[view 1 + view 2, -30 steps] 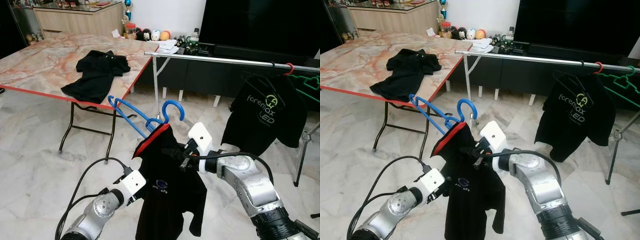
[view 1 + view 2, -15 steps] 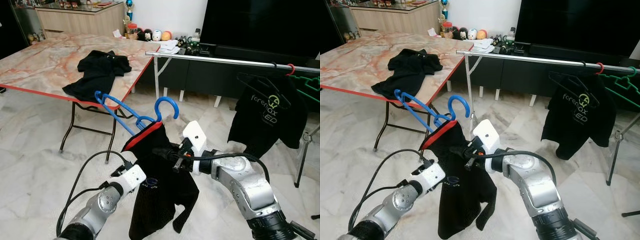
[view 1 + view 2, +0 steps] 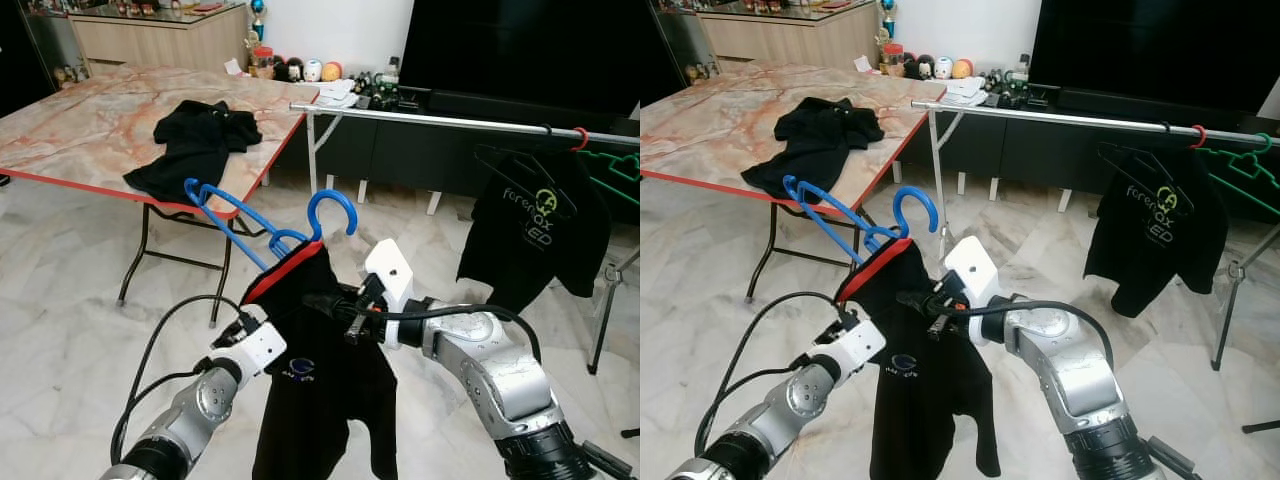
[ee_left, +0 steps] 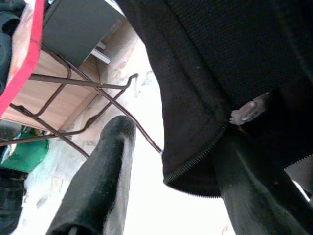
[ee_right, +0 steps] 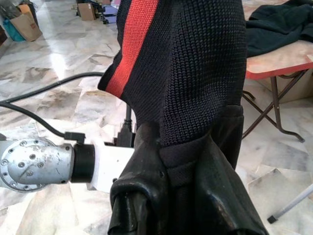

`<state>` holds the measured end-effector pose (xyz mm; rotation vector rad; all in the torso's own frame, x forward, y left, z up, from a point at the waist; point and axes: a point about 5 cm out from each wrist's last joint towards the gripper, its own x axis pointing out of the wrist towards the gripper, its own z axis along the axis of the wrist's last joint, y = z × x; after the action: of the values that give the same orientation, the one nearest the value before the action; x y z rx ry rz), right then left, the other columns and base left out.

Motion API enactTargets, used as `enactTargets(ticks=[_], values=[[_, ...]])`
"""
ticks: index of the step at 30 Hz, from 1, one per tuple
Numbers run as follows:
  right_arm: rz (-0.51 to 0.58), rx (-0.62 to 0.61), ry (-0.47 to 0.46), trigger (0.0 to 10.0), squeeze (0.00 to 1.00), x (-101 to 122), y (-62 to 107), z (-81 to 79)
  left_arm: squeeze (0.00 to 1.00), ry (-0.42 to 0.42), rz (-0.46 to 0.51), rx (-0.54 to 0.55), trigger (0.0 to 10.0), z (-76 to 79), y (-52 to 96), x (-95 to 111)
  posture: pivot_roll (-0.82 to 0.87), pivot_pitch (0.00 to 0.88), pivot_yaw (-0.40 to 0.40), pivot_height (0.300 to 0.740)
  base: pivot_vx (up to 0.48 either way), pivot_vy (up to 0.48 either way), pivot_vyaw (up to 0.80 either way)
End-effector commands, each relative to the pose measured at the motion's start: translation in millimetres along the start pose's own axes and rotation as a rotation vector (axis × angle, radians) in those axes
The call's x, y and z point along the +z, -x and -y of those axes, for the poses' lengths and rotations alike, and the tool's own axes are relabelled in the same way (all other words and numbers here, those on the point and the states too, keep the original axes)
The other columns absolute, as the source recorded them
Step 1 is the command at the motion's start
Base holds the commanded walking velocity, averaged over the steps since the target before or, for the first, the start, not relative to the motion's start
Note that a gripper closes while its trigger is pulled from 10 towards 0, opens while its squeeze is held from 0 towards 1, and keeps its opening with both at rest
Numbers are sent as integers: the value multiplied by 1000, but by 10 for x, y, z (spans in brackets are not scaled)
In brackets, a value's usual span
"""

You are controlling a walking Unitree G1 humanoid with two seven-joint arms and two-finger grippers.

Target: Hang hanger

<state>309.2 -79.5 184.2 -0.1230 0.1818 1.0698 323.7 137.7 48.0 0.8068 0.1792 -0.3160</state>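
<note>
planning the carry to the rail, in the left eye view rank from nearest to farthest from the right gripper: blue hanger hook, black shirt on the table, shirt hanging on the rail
From the right gripper:
1. blue hanger hook, just above it.
2. shirt hanging on the rail, off to the robot's right.
3. black shirt on the table, far to the left.

Blue hanger (image 3: 262,226), black shirt (image 3: 320,380) with red collar, small bluish chest logo, perhaps, pink-veined marble table (image 3: 90,120)

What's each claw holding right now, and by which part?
The right claw is shut on the black shirt at its shoulder, just under the blue hanger. The left claw has the shirt's sleeve edge between its open fingers.
</note>
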Motion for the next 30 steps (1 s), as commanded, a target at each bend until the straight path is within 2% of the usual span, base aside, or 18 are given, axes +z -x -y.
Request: enactTargets(ticks=[1,5,13,14,20,30], values=[[53,9,43,0,0,156,17,-33,0,21,15,-21,10000,24,-11,29,6,49,-50,740,0,0,0],[62,18,43,0,0,176,7,-55,0,32,30,-33,10000,59,-13,56,7,48,-50,740,0,0,0],[64,28,46,0,0,191,8,-75,0,34,-7,22,10000,2,-22,10,6,49,-52,740,0,0,0],[66,30,46,0,0,196,10,-79,0,43,-10,33,0,-18,-23,3,5,51,-51,740,0,0,0],[55,37,55,0,0,184,19,-93,0,49,-11,54,0,-59,-29,-1,6,51,-51,740,0,0,0],[32,51,71,0,0,146,23,-142,0,60,0,38,0,-28,-22,-3,4,52,-51,740,0,0,0]])
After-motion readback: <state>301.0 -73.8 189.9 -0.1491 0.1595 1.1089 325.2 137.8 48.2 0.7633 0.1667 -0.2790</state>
